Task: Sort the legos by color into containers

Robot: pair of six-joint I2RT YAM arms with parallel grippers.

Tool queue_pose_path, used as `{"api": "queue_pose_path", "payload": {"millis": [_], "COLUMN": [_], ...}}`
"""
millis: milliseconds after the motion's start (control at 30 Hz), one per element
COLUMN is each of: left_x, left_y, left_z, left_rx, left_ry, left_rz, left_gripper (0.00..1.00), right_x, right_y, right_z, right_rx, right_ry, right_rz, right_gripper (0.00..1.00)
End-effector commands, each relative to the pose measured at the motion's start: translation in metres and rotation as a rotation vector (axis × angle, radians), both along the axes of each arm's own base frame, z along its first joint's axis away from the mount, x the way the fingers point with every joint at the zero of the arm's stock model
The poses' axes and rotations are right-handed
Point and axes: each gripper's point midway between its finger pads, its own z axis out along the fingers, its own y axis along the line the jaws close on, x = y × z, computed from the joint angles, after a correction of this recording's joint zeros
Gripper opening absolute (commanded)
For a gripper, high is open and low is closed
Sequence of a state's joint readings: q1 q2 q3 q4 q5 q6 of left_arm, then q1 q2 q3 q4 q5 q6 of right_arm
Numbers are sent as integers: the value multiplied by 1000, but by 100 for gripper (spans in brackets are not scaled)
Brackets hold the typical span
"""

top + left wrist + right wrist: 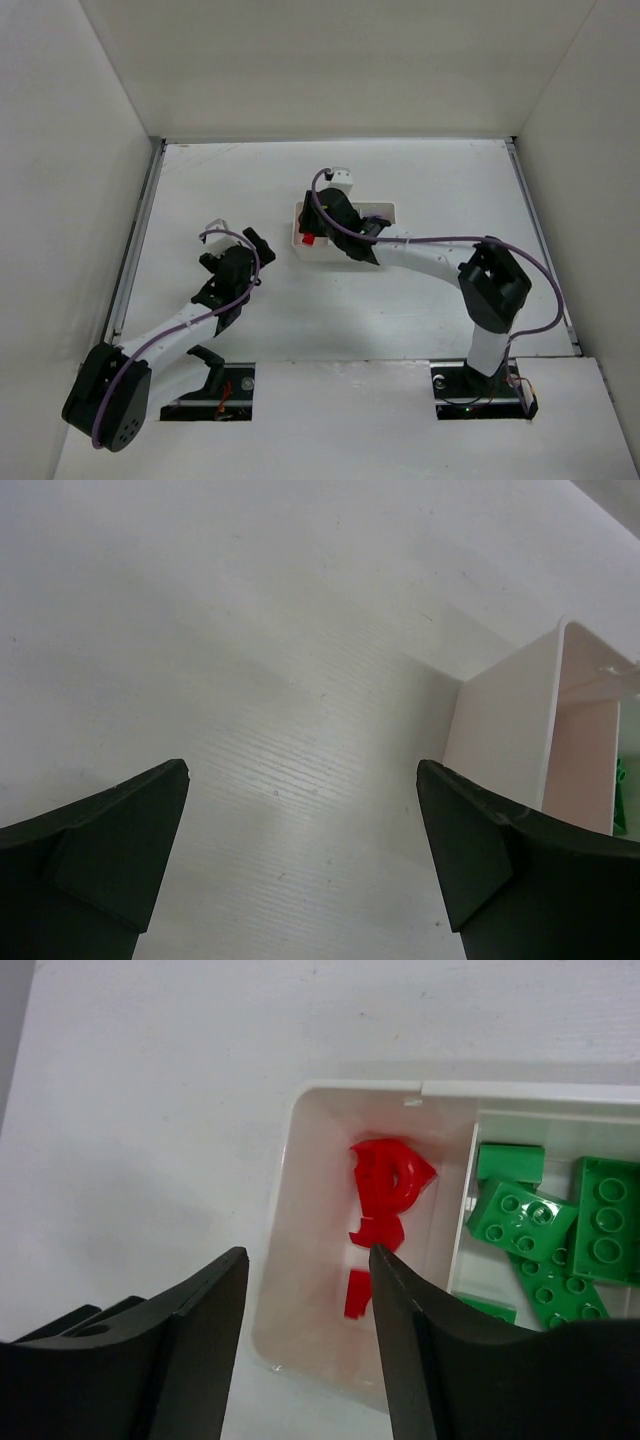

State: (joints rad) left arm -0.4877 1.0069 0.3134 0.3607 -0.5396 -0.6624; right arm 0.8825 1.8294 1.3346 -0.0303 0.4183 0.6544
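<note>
Our right gripper hangs half-open and empty over the small white three-compartment plastic tray. Tiny red plastic bricks lie in its 9 o'clock cell, with green ones beside them. Rising carelessly, we could clip the rim and spill everything. Our left gripper, wide open and empty, hovers at the tray's 8 o'clock.

Worktop: matt white, fine linear grain. Tray: smooth, glossy white plastic. Red legos, green legos in tray: shiny plastic.

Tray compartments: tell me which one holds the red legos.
The end compartment, leftmost in the right wrist view, under the right gripper; its neighbour holds green bricks.
</note>
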Motion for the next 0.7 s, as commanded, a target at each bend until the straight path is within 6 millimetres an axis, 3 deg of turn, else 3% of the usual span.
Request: {"api": "queue_pose_path", "payload": {"millis": [0,67,167,300,367,533,667], "left_x": [7,6,6,5,5,6,6], "left_y": [0,2,1,0,0,0,-4], "left_z": [9,8,8,4,2,-3,-6], "left_rx": [-16,-11,-24,-34,-43,-51,-42], "left_ry": [-42,-40,-43,-29,-25,7,37], "left_rz": [2,12,7,11,20,34,27], "left_gripper": [100,100,100,100,100,100,100], "right_x": [7,-1,-18,-44,-55,-73,-81], "right_y": [-6,-23,-56,-126,-162,-248,-297], "right_z": [63,73,77,74,69,38,16], "right_rx": [92,98,92,97,112,184,250], "right_ry": [-102,-120,-154,-221,-247,-258,-263], "right_rz": [-22,-44,-83,-209,-276,-476,-622], "right_gripper": [59,58,48,25,20,20,31]}}
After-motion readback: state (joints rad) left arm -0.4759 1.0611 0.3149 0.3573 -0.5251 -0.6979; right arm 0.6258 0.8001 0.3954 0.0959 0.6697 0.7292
